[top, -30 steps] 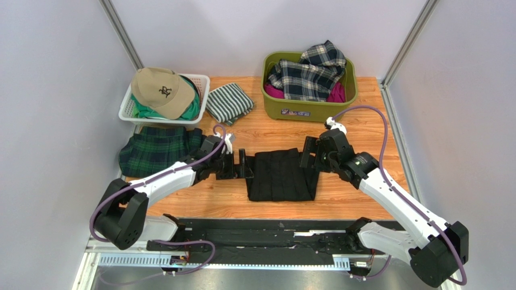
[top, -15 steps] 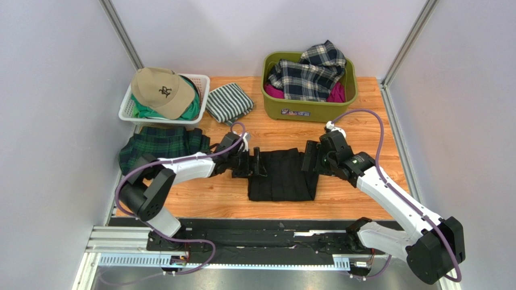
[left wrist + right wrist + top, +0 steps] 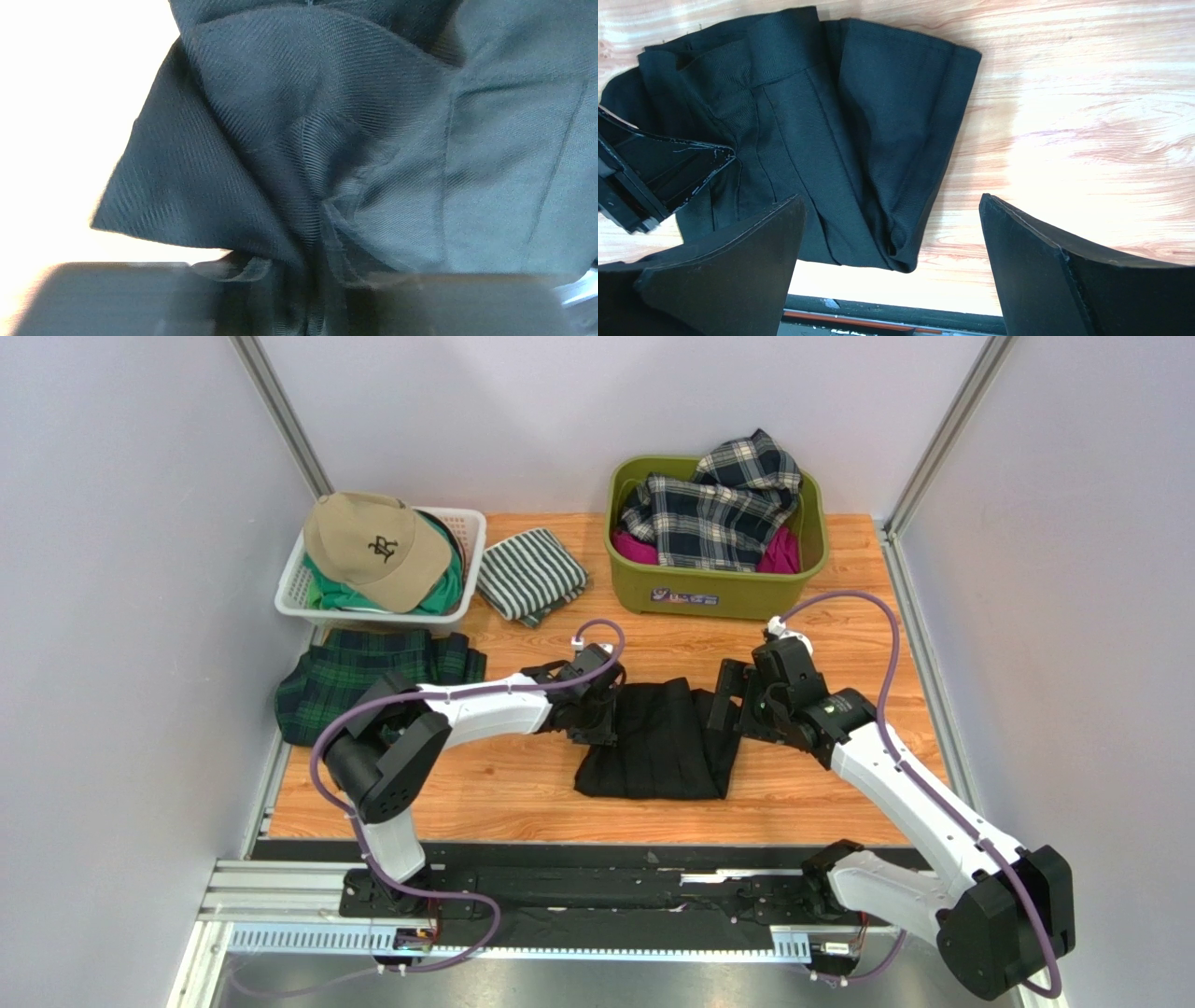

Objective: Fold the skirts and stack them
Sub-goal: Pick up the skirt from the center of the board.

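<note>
Wooden desk (image 3: 856,658) first: most of the bare boards along the right edge, plus a band across the middle between the bins and the arms. Olive bin (image 3: 713,591) hard against the far edge toward the right corner, with the navy-white-grey plaid skirt (image 3: 716,511) heaped in it above the rim. White basket (image 3: 471,532) in the far left corner, tan cap (image 3: 368,546) on top. Black skirt (image 3: 666,749) mid-desk toward the near edge, just a thin strip of wood past its hem; right edge a tidy fold, left edge hiked up and bunched. Green-navy tartan skirt (image 3: 351,683) folded flat right at the left edge. Striped cloth (image 3: 530,574) folded just beside the basket. Left gripper (image 3: 601,711) clamped on the black skirt's bunched left edge. Right gripper (image 3: 890,203) spread wide over the skirt's right edge, gripping nothing.
</note>
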